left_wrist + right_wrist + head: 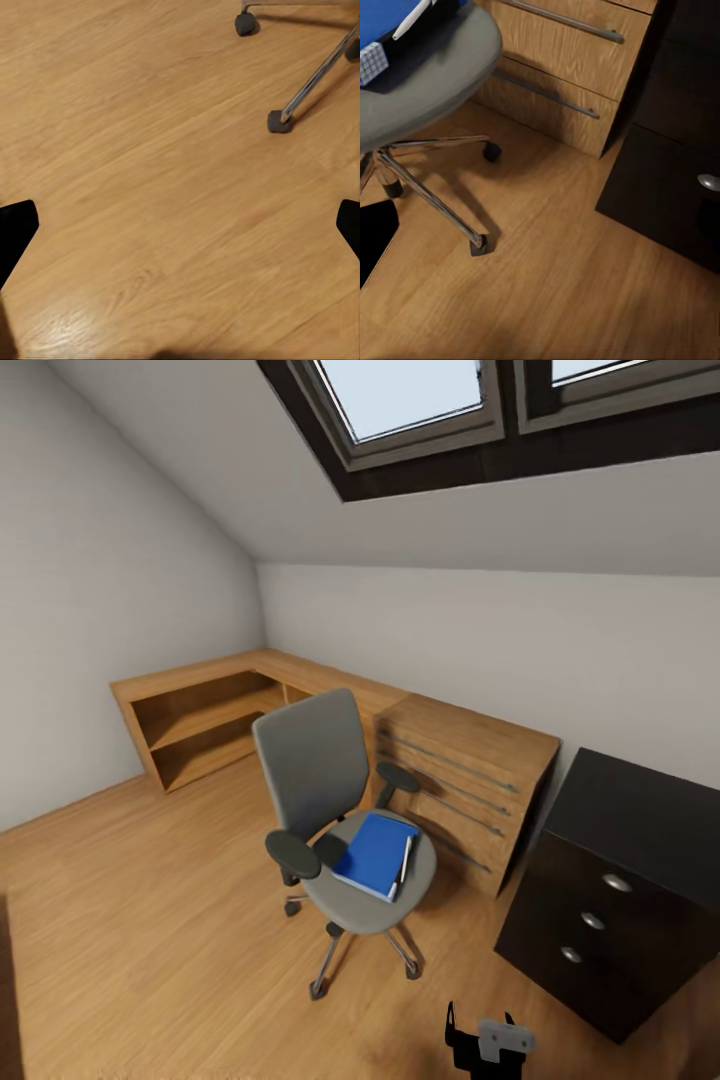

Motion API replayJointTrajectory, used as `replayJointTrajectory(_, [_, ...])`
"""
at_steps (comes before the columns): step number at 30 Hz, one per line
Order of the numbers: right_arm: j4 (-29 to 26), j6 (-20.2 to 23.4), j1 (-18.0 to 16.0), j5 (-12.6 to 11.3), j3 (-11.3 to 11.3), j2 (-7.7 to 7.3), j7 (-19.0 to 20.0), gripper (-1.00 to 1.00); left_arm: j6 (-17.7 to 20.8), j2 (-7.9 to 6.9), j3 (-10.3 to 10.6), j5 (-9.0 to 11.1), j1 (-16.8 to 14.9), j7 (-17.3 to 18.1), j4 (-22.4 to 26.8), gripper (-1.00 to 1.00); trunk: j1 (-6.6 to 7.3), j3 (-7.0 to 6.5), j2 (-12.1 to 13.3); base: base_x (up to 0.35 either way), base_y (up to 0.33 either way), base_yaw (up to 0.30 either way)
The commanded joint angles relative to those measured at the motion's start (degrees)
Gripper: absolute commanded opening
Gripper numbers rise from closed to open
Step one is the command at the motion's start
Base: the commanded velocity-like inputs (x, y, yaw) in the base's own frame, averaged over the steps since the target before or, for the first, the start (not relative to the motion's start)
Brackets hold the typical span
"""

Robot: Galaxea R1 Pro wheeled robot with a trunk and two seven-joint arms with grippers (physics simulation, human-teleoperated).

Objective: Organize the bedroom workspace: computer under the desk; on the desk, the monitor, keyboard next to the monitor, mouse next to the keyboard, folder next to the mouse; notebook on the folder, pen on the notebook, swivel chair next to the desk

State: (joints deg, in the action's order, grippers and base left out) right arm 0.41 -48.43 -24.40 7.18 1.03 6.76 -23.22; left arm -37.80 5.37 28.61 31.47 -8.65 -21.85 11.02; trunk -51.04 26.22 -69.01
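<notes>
While both pincers hang apart over the floor, a folder lies on the swivel chair.

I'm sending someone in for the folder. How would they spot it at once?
Find the grey swivel chair standing before the wooden desk. The folder lies flat on its seat, bright blue, with a pen along its edge, the sole vivid colour among wood and grey.

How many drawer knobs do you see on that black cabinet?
3, on the black cabinet front in the head view: top knob, middle knob, bottom knob, running diagonally down. None looks hidden, though the cabinet's right side is cropped.
</notes>
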Motion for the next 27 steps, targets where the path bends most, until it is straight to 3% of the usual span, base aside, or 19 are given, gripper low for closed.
replayJointTrajectory(1, [0.05, 0.0, -0.04, 0.55, 0.06, 0.0, -0.6, 1.0, -0.09, 0.0, 0.48, 0.09, -0.05, -0.49, 0.0, 1.0, 0.0, 0.09, -0.04, 0.0, 0.0, 0.26])
replayJointTrajectory(17, [-0.05, 0.19, -0.04, 0.46, 0.24, -1.18, 0.22, 1.0, -0.01, 0.15, 0.75, -0.04, -0.05, -0.55, 0.23, 1.0, 0.0, 0.54, -0.04, 0.0, 0.0, 0.234])
replayJointTrajectory(18, [-6.46, 2.12, -0.31, 0.55, 0.38, -0.91, -0.18, 1.0, 14.6, -0.23, 0.91, -0.31, -0.05, -1.03, 18.76, 1.0, 0.0, 0.54, -0.04, 0.0, 0.0, 0.001])
replayJointTrajectory(19, [-10.65, 6.08, -0.45, 0.52, 0.38, -0.85, -0.27, 1.0, 20.29, -0.6, 0.85, -0.33, -0.05, -2.1, 24.94, 1.0, 0.0, 0.54, -0.04, 0.0, 0.0, 0.0])
replayJointTrajectory(20, [-21.68, 24.56, -2.49, 0.14, 0.38, -0.89, 0.45, 1.0, 35.63, -1.62, 0.63, -0.35, -0.05, -7.51, 41.36, 1.0, 0.0, 0.54, -0.04, 0.0, 0.0, 0.0])
replayJointTrajectory(21, [-23.03, 27.38, -3.09, 0.1, 0.38, -0.88, 0.73, 1.0, 37.7, -1.68, 0.44, -0.35, -0.05, -8.3, 43.49, 1.0, 0.0, 0.54, -0.04, 0.0, 0.0, 0.0])
replayJointTrajectory(24, [-27.43, 41.68, -8.56, -0.13, 0.31, -0.82, 4.43, 1.0, 48.45, -1.76, -2.02, -0.41, -0.1, -10.98, 54.2, 1.0, 0.0, 0.54, -0.04, 0.0, 0.0, 0.0])
replayJointTrajectory(26, [-27.95, 46.38, -11.06, -0.2, 0.24, -0.81, 5.84, 1.0, 51.7, -1.76, -3.06, -0.42, -0.11, -11.31, 57.27, 1.0, 0.0, 0.54, -0.04, 0.0, 0.0, 0.0])
replayJointTrajectory(27, [-28.2, 51.94, -13.77, -0.57, 0.11, -0.8, 7.02, 1.0, 54.64, -1.76, -4.24, -0.41, -0.12, -11.52, 60.02, 1.0, 0.0, 0.54, -0.04, 0.0, 0.0, 0.0])
